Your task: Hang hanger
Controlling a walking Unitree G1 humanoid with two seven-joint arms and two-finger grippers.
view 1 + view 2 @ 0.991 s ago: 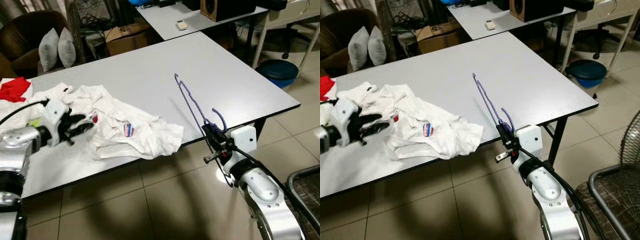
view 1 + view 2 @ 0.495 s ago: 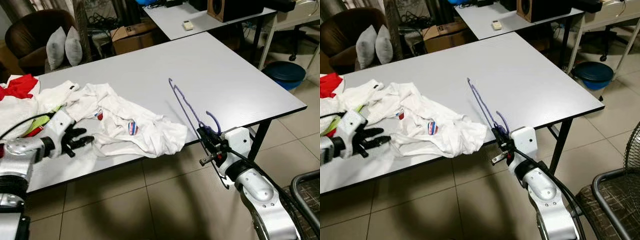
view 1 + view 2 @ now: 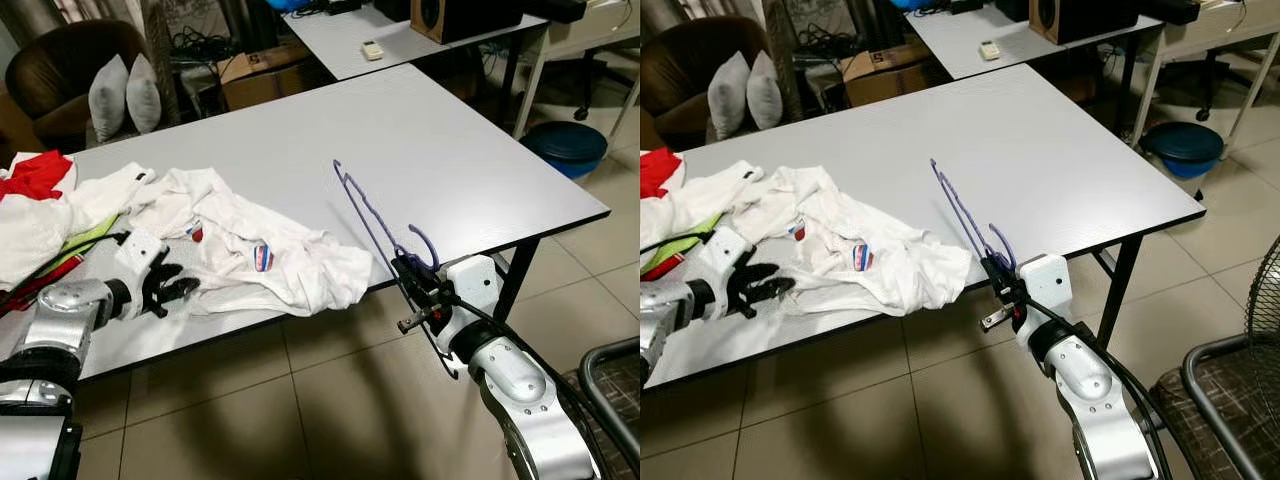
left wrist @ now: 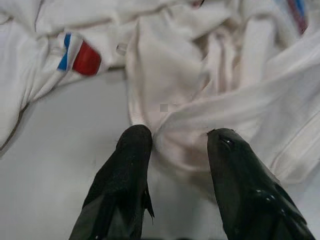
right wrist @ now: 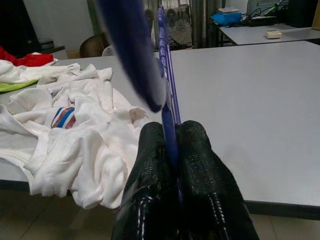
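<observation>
While right gripper (image 5: pixel 171 145) is pinching the purple hanger (image 3: pixel 372 212) tight at the near edge of the grey table (image 3: pixel 470 160), left gripper (image 4: pixel 172 142) is sitting spread over the white shirt (image 3: pixel 270 255), gripping nothing.

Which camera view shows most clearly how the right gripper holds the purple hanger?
The right wrist view: the right gripper has both black fingers pressed against the purple hanger, with its hook blurred in front. The two eye views show the whole hanger standing over the white table edge, but the fingers there are too small to judge.
</observation>
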